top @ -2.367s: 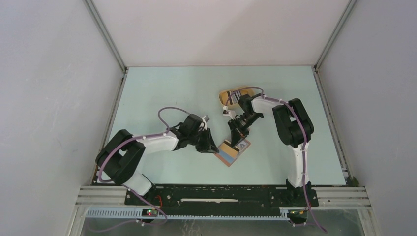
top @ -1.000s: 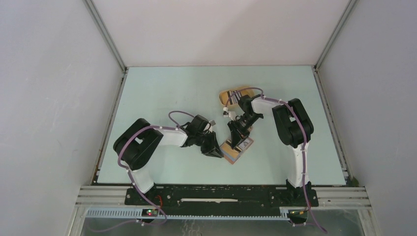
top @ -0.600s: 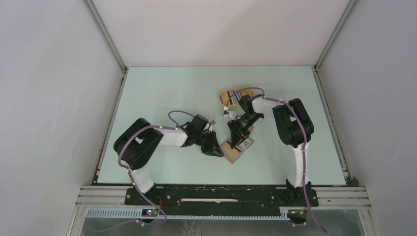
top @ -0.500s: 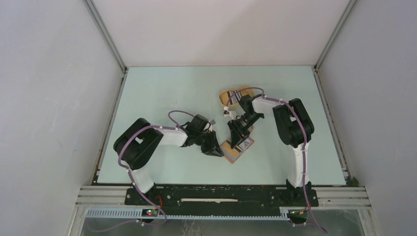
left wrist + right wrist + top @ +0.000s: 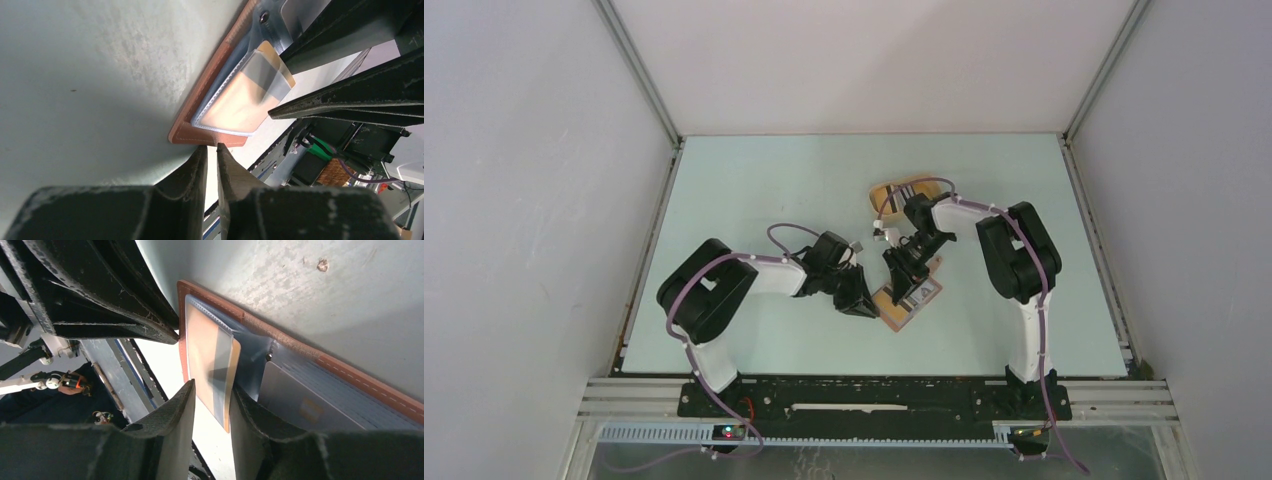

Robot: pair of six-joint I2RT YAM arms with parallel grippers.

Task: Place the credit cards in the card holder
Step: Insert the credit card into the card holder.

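Note:
The brown card holder [image 5: 900,313] lies open on the table between both arms. My left gripper [image 5: 864,305] is shut and empty, its tips [image 5: 211,145] touching the holder's near edge [image 5: 210,136]. An orange credit card with a grey stripe [image 5: 210,355] sits partly inside a clear pocket. Its free end reaches between the fingers of my right gripper [image 5: 214,387], which is open: one finger touches the card, the other stands off. A blue-grey card [image 5: 305,405] lies in the holder's other half [image 5: 300,352]. In the left wrist view the same orange card [image 5: 245,97] shows under the pocket.
A yellow oval tray [image 5: 894,192] with striped cards in it lies just behind the right gripper [image 5: 907,283]. Grey walls close in the pale green table [image 5: 754,190] on three sides. Both arms crowd the middle front.
Over the last second the right gripper's jaws have begun to close around the orange card and the wrist has shifted slightly left. The left arm, which moved in earlier, has stayed on the holder's edge.

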